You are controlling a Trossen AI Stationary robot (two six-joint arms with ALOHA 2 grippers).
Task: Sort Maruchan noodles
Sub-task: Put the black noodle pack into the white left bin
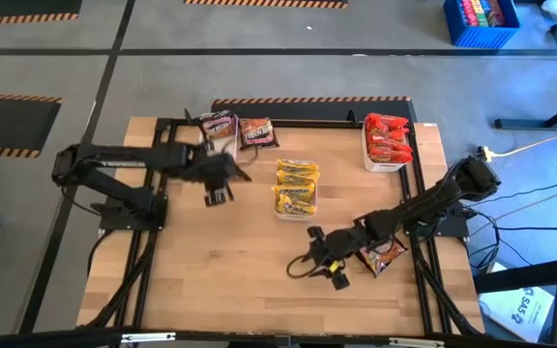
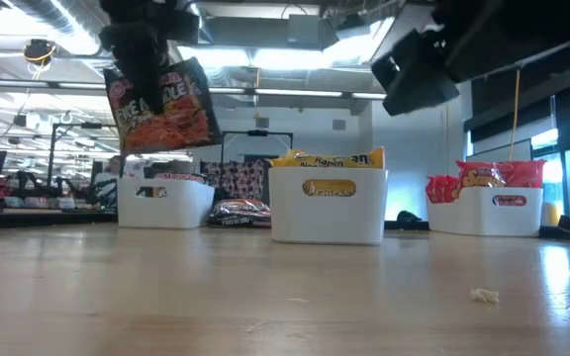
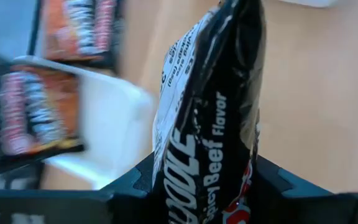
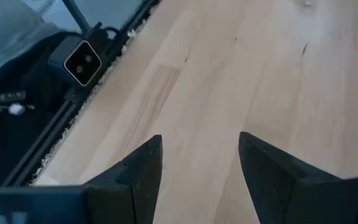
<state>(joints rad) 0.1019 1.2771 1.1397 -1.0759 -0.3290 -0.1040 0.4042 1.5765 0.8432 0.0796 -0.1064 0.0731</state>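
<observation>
My left gripper point(image 1: 219, 189) hangs over the table's far-left part, just on the near side of the far-left white tray point(image 1: 222, 145), shut on a dark Spicy Beef noodle packet point(image 2: 161, 104). That tray holds dark packets point(image 3: 36, 112), and another dark packet point(image 1: 257, 132) lies flat on the table beside it. Yellow packets point(image 1: 296, 187) fill the middle tray; red packets point(image 1: 388, 140) fill the far-right tray. My right gripper point(image 4: 201, 168) is open above bare wood near the table's near-middle point(image 1: 323, 261). One dark-red packet point(image 1: 383, 255) lies flat under the right arm. My left gripper pinches the dark packet between its two fingers point(image 3: 129, 183), with the packet edge-on between them point(image 3: 210, 180). In the low view the fingers come from above at the packet's upper edge point(image 2: 142, 74). The packet hangs below them, slightly tilted and lifted clear of the table.
Three white trays stand along the far half of the table: far left, middle point(image 2: 327, 203) and far right point(image 2: 493, 210). A small crumb point(image 2: 483, 295) lies on the wood. Bare wood stretches across the near half point(image 1: 220, 271). A black frame rail and a camera point(image 4: 82, 61) line the edge.
</observation>
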